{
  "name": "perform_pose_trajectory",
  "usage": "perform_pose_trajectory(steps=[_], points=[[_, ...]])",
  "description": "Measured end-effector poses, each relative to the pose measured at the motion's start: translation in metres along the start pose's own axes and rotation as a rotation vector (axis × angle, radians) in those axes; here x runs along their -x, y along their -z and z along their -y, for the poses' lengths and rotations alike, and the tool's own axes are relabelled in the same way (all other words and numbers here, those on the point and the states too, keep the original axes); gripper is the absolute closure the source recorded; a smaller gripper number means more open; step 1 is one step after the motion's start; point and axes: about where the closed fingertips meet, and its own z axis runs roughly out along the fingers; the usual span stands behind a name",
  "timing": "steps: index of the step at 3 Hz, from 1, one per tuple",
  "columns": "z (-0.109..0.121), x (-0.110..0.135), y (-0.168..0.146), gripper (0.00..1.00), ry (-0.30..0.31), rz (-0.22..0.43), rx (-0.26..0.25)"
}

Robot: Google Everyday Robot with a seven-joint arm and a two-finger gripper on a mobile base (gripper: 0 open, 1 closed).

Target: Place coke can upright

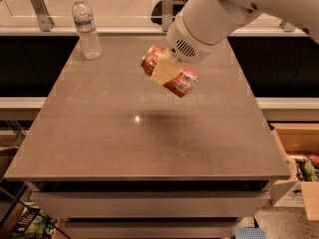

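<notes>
Camera view looks down on the table (89, 148), so I begin at its near edge at 6 o'clock: a straight, square lip with shelving stepped beneath it. Off the 4 o'clock corner, an open cardboard box (299, 143) sits on the floor beside the table.

The near half of the top is bare. It shows 1 small glint (136, 118) near the middle and a soft shadow (174, 119) on the glint's 3 o'clock side.

My gripper (168, 72) hangs above that shadow, toward 1 o'clock from the table's middle. It is clamped on the coke can (184, 79), which is off the surface and well apart from every edge. The can is tilted, its upper end toward 10 o'clock and its lower end toward 4 o'clock. 1 cream finger pad (161, 71) crosses its side.

At the far 11 o'clock corner a water bottle (85, 31) stands upright near the edge, well apart from the can.

The tabletop is smooth, grey-brown and faintly glossy. The can is a red-orange metal cylinder with white markings. The bottle is clear ribbed plastic with a white cap. My wrist housing (199, 29) is white and rounded, with a small vent grille.
</notes>
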Motion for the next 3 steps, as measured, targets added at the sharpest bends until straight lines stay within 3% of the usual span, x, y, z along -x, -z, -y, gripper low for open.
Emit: perform_pose_trajectory(steps=[3], points=[[0.018, 0.0027, 0.0147, 1.0, 0.077, 0.328, 0.012]])
